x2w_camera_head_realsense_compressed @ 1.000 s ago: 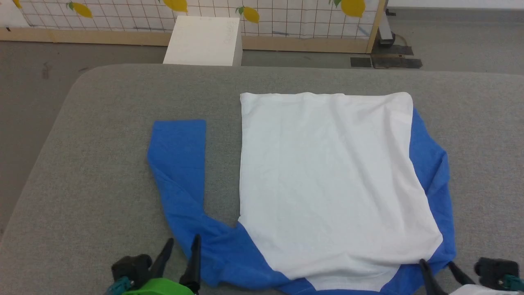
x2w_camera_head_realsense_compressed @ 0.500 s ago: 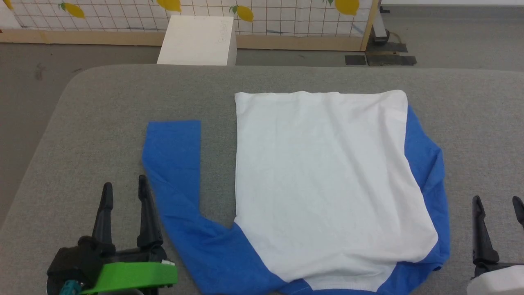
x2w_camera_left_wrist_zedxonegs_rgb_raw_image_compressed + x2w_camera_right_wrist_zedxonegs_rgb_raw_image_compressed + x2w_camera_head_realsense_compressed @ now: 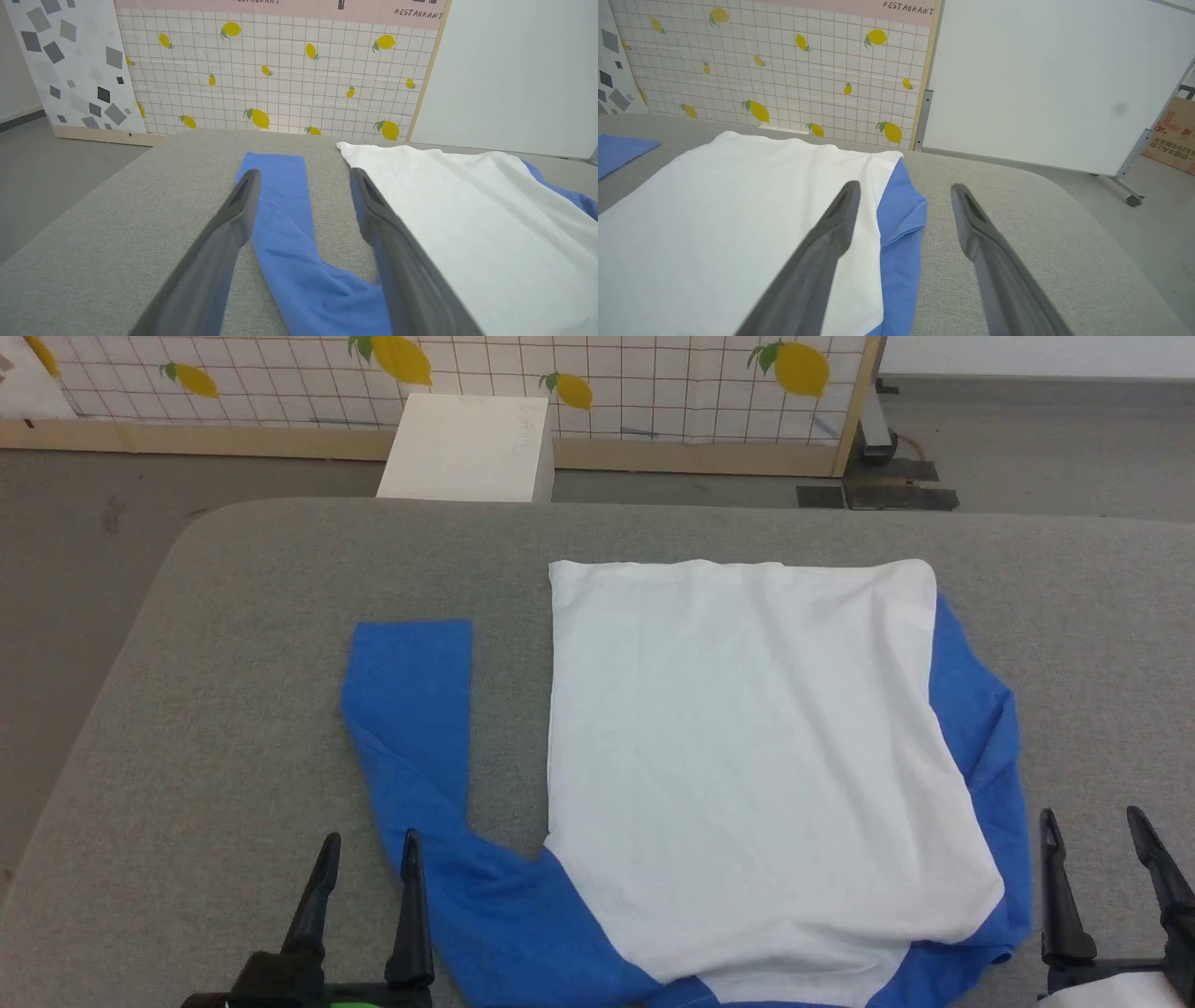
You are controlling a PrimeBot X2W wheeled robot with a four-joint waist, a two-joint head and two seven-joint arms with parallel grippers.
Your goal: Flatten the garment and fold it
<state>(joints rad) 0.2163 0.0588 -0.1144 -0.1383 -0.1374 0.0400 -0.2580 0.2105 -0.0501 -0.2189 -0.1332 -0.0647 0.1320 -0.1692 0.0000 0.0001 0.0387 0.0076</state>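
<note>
The garment (image 3: 747, 756) lies flat on the grey padded table (image 3: 233, 663), white body up and blue neck edge nearest me. Its left blue sleeve (image 3: 411, 709) runs away from me beside the body; the right sleeve (image 3: 980, 737) is tucked along the right edge. My left gripper (image 3: 370, 845) stands open at the near left, its right finger over the sleeve's edge. In the left wrist view this gripper (image 3: 304, 175) straddles the sleeve (image 3: 280, 210). My right gripper (image 3: 1090, 817) is open and empty, just right of the garment. In the right wrist view it (image 3: 903, 186) hovers above the tucked sleeve (image 3: 901, 224).
A white box (image 3: 467, 448) stands on the floor beyond the table's far edge, before a lemon-print panel (image 3: 653, 392). The table's far left corner is rounded. A white board (image 3: 1041, 84) and a cardboard box (image 3: 1174, 135) stand off to the right.
Both grippers have come away from the garment's near corners, moved upward and stayed open. The left swung far left, then came back toward the sleeve. The head view shifted slightly; the garment lies as before.
</note>
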